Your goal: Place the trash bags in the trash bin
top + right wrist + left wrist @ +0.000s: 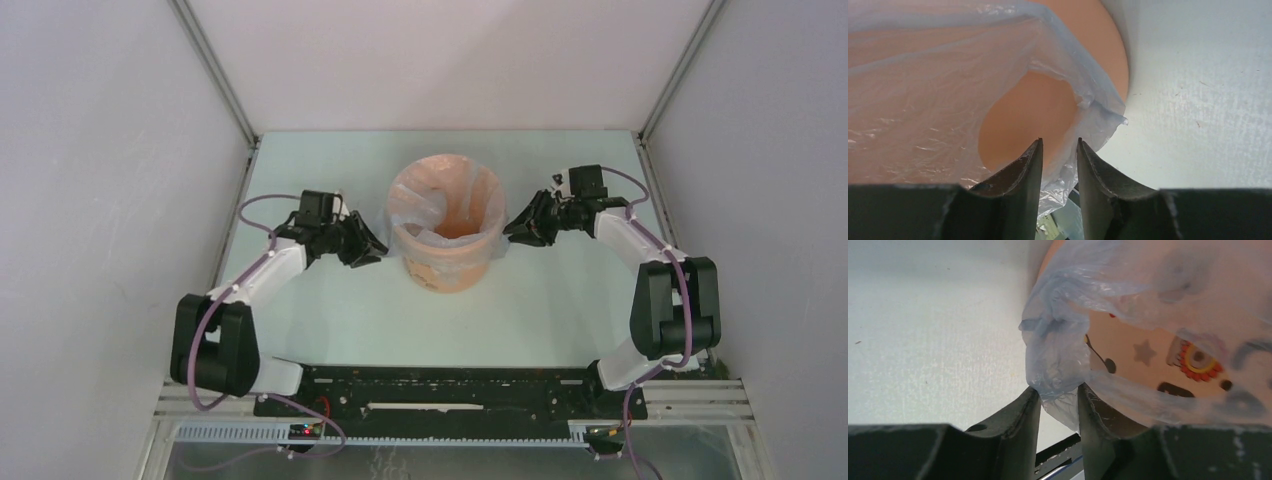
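Note:
The orange trash bin (447, 262) stands upright mid-table. The pale blue-grey trash bag (415, 205) lines it and is folded out over the rim. My left gripper (368, 247) is at the bin's left side. In the left wrist view a bunched edge of the bag (1050, 375) sits between its narrowly parted fingertips (1059, 390), against the bin's printed wall (1148, 355). My right gripper (518, 229) is at the bin's right side. Its jaws (1060, 142) are narrowly parted, with loose bag film (1068, 180) hanging between them in front of the bin wall (1033, 115).
White walls with metal corner posts (212, 70) close in the table (560, 310) on three sides. The black base rail (430, 385) with cables runs along the near edge.

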`<action>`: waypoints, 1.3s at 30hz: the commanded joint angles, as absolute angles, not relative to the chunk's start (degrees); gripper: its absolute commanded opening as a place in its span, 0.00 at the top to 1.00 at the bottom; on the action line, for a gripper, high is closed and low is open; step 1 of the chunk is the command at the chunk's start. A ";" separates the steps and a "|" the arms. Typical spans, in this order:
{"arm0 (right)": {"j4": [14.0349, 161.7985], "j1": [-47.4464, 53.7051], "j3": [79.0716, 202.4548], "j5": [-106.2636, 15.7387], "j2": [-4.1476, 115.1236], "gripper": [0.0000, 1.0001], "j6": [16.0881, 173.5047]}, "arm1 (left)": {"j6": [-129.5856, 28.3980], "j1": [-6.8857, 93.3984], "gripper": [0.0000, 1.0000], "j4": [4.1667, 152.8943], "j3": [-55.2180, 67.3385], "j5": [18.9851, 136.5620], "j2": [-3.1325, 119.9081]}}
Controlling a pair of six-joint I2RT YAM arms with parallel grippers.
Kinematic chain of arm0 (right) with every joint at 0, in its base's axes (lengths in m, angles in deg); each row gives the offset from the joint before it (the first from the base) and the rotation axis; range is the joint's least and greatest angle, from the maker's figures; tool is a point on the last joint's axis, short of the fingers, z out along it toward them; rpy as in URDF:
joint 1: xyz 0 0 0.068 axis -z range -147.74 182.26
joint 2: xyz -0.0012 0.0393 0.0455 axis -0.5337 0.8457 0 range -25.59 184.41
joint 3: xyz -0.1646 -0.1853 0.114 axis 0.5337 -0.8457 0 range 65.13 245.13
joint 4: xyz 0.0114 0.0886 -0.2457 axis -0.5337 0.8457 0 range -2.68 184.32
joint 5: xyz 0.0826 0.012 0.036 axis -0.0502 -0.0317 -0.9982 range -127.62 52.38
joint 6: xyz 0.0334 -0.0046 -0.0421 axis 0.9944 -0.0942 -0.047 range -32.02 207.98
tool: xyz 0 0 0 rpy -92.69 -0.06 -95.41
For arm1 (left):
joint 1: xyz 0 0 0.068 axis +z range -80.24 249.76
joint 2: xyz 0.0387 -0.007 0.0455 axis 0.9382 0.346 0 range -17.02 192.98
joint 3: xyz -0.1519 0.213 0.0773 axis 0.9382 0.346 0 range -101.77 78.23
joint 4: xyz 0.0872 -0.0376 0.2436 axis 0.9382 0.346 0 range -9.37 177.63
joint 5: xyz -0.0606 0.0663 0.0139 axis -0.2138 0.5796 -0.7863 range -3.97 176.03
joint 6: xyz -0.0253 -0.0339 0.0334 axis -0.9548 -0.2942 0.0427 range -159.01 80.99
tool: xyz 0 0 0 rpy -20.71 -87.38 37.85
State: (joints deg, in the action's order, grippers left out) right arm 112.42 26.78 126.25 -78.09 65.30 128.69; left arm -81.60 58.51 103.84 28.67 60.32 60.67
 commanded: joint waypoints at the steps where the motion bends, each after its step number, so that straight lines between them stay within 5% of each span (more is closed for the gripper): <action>1: 112.21 27.60 126.14 -75.27 65.27 0.59 129.31 | -80.34 56.14 0.63 102.24 27.77 59.06 64.12; 5: 121.47 31.14 128.07 -70.95 61.93 0.49 122.66 | -81.15 54.61 0.55 101.99 29.10 61.00 61.23; 10: 132.80 35.08 136.63 -65.15 53.62 0.32 114.48 | -79.97 54.55 0.18 106.96 28.57 63.40 55.00; 17: 141.47 27.22 153.54 -59.55 50.04 0.28 112.01 | -72.64 55.22 0.03 124.62 21.84 76.57 43.10; 23: 140.69 10.55 166.10 -49.56 54.25 0.32 111.60 | -75.21 55.34 0.02 126.15 20.35 80.48 33.68; 30: 146.90 -3.20 180.90 -38.56 72.61 0.59 106.55 | -79.68 55.43 0.17 116.32 19.63 74.81 40.17; 39: 148.22 -9.30 182.66 -31.32 86.37 0.62 104.10 | -80.30 55.43 0.20 112.29 17.32 71.36 51.62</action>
State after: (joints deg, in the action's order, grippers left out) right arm 147.79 -7.82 184.37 -36.34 86.50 106.42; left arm -79.18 55.14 115.44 21.24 73.50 50.18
